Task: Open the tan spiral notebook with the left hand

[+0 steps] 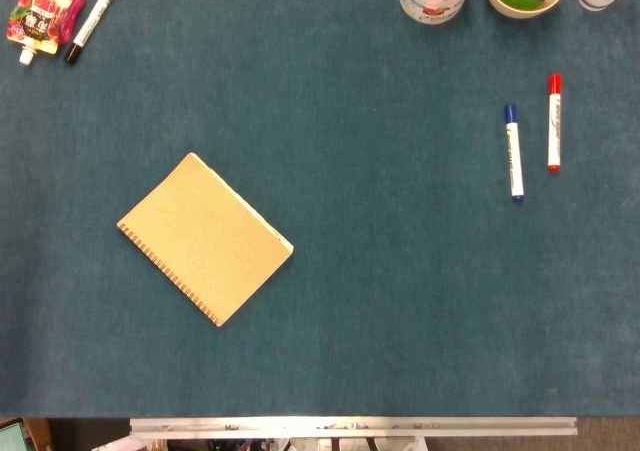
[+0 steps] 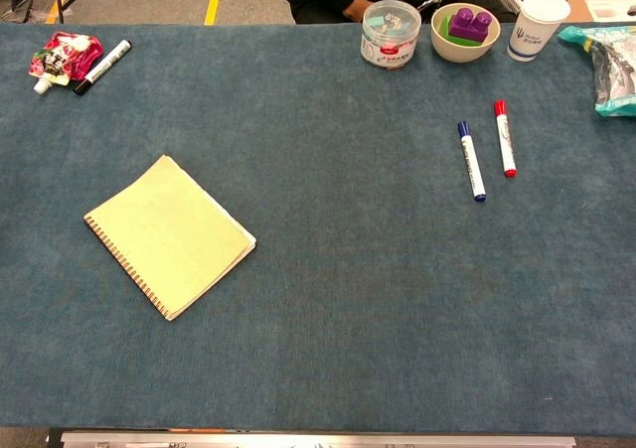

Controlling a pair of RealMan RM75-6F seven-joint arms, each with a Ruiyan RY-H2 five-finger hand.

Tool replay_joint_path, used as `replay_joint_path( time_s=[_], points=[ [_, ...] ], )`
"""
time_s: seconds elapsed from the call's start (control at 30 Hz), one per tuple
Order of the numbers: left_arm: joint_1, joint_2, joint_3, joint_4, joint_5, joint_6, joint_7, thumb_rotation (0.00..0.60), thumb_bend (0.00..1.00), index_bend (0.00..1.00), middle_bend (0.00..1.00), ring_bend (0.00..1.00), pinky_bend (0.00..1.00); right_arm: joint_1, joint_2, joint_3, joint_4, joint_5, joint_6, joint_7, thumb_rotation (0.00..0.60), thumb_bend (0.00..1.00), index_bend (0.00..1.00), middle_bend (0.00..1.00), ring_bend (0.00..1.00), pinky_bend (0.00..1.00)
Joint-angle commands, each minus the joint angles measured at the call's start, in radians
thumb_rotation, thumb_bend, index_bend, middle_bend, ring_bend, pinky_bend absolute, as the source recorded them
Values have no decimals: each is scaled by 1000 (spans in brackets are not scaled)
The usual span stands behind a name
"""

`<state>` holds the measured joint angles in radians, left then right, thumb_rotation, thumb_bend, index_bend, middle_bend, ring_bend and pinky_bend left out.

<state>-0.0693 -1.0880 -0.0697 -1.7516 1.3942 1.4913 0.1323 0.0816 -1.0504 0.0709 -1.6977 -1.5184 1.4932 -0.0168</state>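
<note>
- The table (image 1: 400, 301), covered in teal felt, fills both views; neither robot hand appears in either one, so their state cannot be told
- The tan spiral notebook (image 1: 205, 238) lies closed and flat on the left half, turned at an angle; its wire binding runs along the lower-left edge
- At the far edge stand a clear plastic tub (image 2: 390, 33), a bowl (image 2: 464, 41) holding a purple block (image 2: 470, 25), and a white paper cup (image 2: 538, 26)
- A blue marker (image 1: 514, 153) and a red marker (image 1: 553, 122) lie side by side, apart, on the right
- At the far-left corner a red pouch (image 1: 42, 14) lies beside a black marker (image 1: 91, 22)
</note>
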Motion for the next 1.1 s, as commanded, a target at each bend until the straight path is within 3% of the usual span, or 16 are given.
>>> replay_joint_path(
  time_s=[0.03, 0.5, 0.8, 0.93, 1.0, 1.1],
  points=[
    [0, 0, 0, 1, 1, -1, 0, 600, 439, 66, 82, 60, 0, 0, 0, 0, -1, -1, 0, -1, 600, 226, 238, 249, 147, 265],
    [-19, 35, 21, 11, 65, -34, -61, 600, 439, 66, 80, 60, 0, -5, -1, 12, 6, 3, 22, 5, 600, 226, 238, 249, 147, 265],
    [-85, 103, 75, 13, 200, -136, -156, 600, 434, 66, 80, 60, 0, -5, -3, 22, 5, 0, 37, -2, 600, 226, 238, 249, 147, 265],
    [-125, 117, 91, 20, 257, -180, -183, 593, 386, 66, 80, 60, 0, -5, -2, 21, 3, 2, 35, -2, 600, 226, 238, 249, 147, 265],
    [-146, 124, 99, 20, 280, -206, -188, 547, 362, 67, 80, 60, 0, -5, -1, 21, 2, 3, 34, -4, 600, 226, 238, 249, 147, 265],
    [-182, 132, 106, 18, 312, -244, -197, 344, 312, 73, 81, 60, 0, -5, 1, 20, 0, 3, 33, -4, 600, 226, 238, 249, 147, 265]
  ],
)
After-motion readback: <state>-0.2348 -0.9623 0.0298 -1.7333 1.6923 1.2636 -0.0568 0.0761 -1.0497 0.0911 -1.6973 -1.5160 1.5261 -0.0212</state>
